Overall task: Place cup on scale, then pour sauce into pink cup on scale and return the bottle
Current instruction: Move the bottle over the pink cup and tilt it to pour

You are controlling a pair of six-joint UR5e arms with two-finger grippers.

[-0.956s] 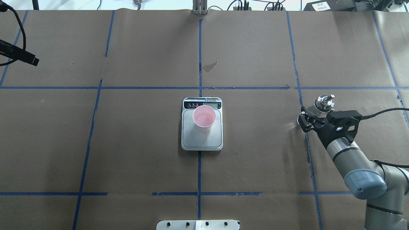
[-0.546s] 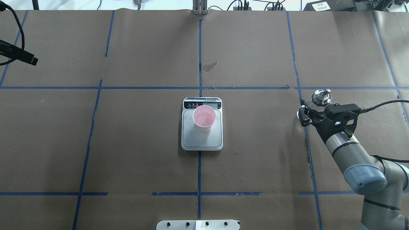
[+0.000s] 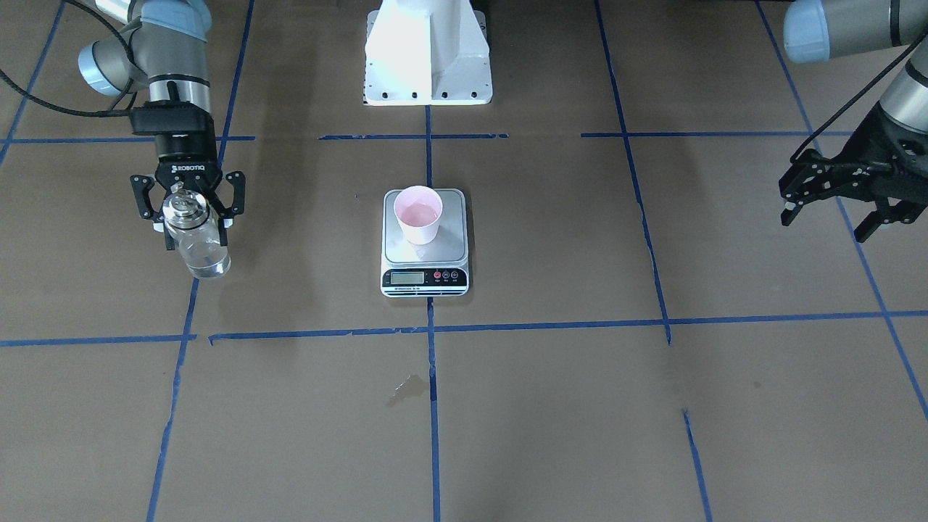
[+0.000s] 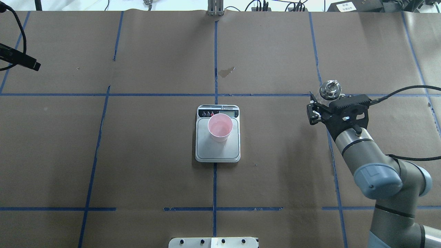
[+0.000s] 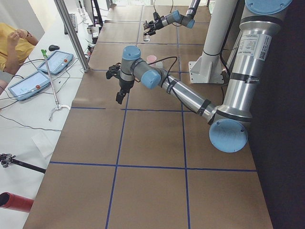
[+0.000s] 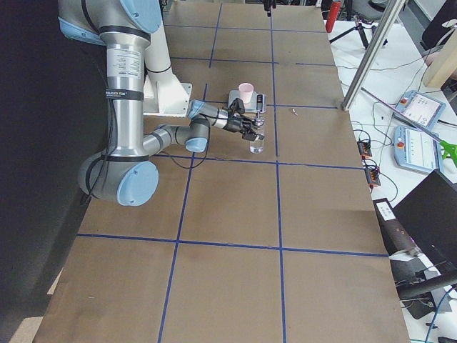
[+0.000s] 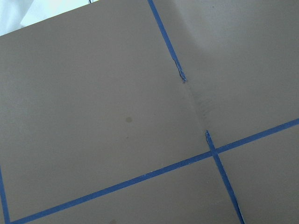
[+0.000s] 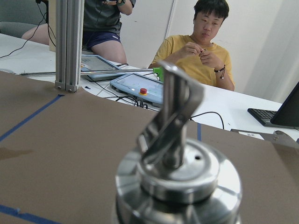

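The pink cup point(image 4: 220, 126) stands upright on the scale point(image 4: 217, 153) at the table's middle; both also show in the front-facing view, the cup point(image 3: 418, 214) on the steel plate point(image 3: 451, 246). My right gripper point(image 3: 193, 223) is shut on the upper part of the clear glass bottle point(image 3: 197, 250) and holds it off the table, well to the side of the scale. Clear sauce sits in the bottle's lower part. The metal spout point(image 8: 175, 121) fills the right wrist view. My left gripper point(image 3: 826, 225) is open and empty, far to the other side.
A torn patch marks the brown paper beyond the scale. The robot's white base point(image 3: 428, 51) is at the near edge. A metal post point(image 4: 215, 8) stands at the far edge. Operators sit beyond the table point(image 8: 205, 46).
My right gripper has carried the bottle away from the robot and a little toward the scale. The cup and scale have not moved.
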